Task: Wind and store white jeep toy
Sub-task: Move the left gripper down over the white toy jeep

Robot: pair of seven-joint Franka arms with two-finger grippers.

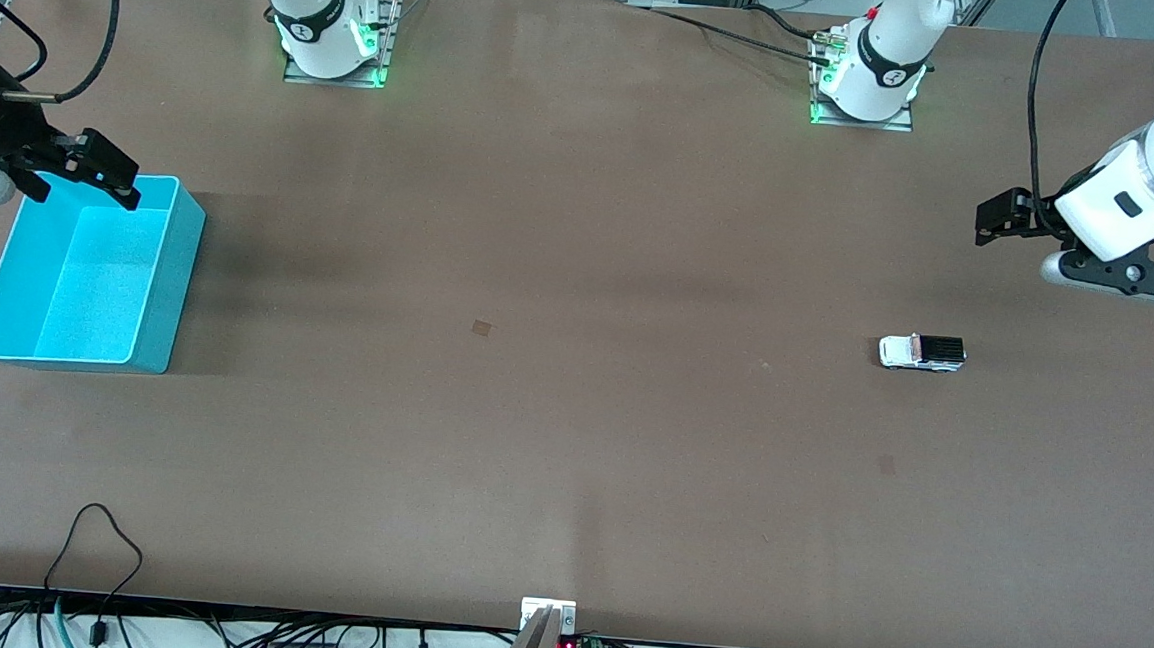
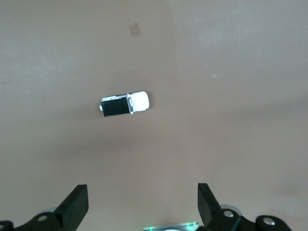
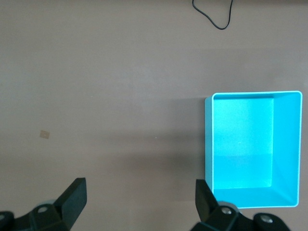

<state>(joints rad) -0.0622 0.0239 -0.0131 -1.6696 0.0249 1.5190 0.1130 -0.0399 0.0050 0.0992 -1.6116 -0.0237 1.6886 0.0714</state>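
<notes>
The white jeep toy (image 1: 922, 353), with a black roof panel, stands on its wheels on the brown table toward the left arm's end. It also shows in the left wrist view (image 2: 124, 105). My left gripper (image 1: 989, 221) hangs open and empty in the air over the table, near the left arm's end and apart from the jeep; its jaws stand wide in the left wrist view (image 2: 143, 202). The empty turquoise bin (image 1: 174, 279) sits at the right arm's end. My right gripper (image 1: 125, 181) is open and empty over the bin's edge nearest the robot bases; the right wrist view (image 3: 139, 199) shows the bin (image 3: 208, 139) beside it.
Two small brown tape patches lie on the table, one mid-table (image 1: 482, 328) and one nearer the front camera than the jeep (image 1: 886, 464). A black cable loop (image 1: 98, 535) lies at the table's front edge. The arm bases (image 1: 329, 33) (image 1: 868, 76) stand along the back.
</notes>
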